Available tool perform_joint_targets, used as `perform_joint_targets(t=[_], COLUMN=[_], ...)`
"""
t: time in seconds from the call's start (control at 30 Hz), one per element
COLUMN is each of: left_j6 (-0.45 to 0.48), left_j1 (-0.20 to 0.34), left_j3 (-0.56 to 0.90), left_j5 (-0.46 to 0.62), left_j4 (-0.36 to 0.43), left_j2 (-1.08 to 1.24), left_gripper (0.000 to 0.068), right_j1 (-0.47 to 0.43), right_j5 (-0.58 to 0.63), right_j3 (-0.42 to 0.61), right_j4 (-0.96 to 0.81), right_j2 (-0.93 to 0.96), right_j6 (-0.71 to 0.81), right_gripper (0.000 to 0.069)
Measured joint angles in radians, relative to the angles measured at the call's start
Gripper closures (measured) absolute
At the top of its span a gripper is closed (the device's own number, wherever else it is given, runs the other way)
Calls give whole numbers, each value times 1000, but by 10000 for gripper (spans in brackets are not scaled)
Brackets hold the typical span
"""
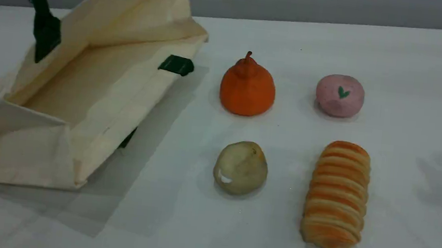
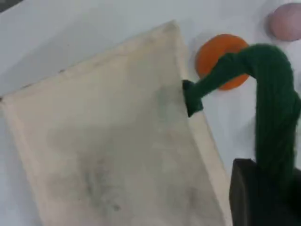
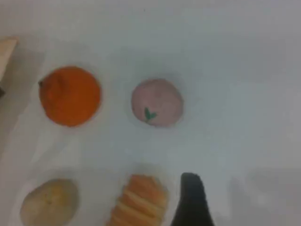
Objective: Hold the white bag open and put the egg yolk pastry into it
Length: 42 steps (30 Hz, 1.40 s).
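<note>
The bag [image 1: 97, 86] lay at the table's left with its mouth gaping toward the foods, one dark green handle [image 2: 268, 89] pulled taut upward. In the left wrist view that handle ran down to the left gripper [image 2: 263, 193], whose jaws were closed; it looked pinched on the rope, which is what kept the mouth lifted.

The pastry [image 1: 240, 167] sat on the bare table at about 3 o'clock from the bag's near corner, apart from it, with the orange fruit [image 1: 248, 86] at its 12 o'clock and the striped roll [image 1: 337, 195] at its 3 o'clock. It is a round dome with no long axis, so no approach angle was forced by its shape.

The right gripper [image 3: 190, 200] hung above the table with jaws spread and nothing between them. In the right wrist view the pastry [image 3: 49, 201] lay at roughly 9 o'clock from the fingertip, with the roll [image 3: 138, 200] between them. So the right arm was the free one and the nearer, and its coming move probably called for a shift toward 9 o'clock, past the roll, before descending. From the pastry, the bag's mouth then lay at about 10 o'clock.
</note>
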Motion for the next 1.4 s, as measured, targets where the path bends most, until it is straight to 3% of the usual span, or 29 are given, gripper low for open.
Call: perform_joint_targets(t=[0.17,0.37,0.6,1.07,1.4], left_j6=[15,18,18,47,63], left_j1=[-1,-20,-21,-21,-33], left_j3=[0,0,-1,-2,-2], left_j5=[-1,-2,-2,-2,-1], left_j4=[-58,-65,-69,-195,-184], left_j2=[-5,-5,-5,-9,-72], left_gripper=[593,593,593,593,593], right_j1=[0,6,83,229,238], right_j5=[-59,-161,-241,-435,-388], right_j3=[0,0,0,-1,-121], right_j4=[38,147,242,243,238], right_j2=[91,201,311,562,662], right_j6=[-32,-112,-219,-256,-267], right_gripper=[221,221,221,221,221])
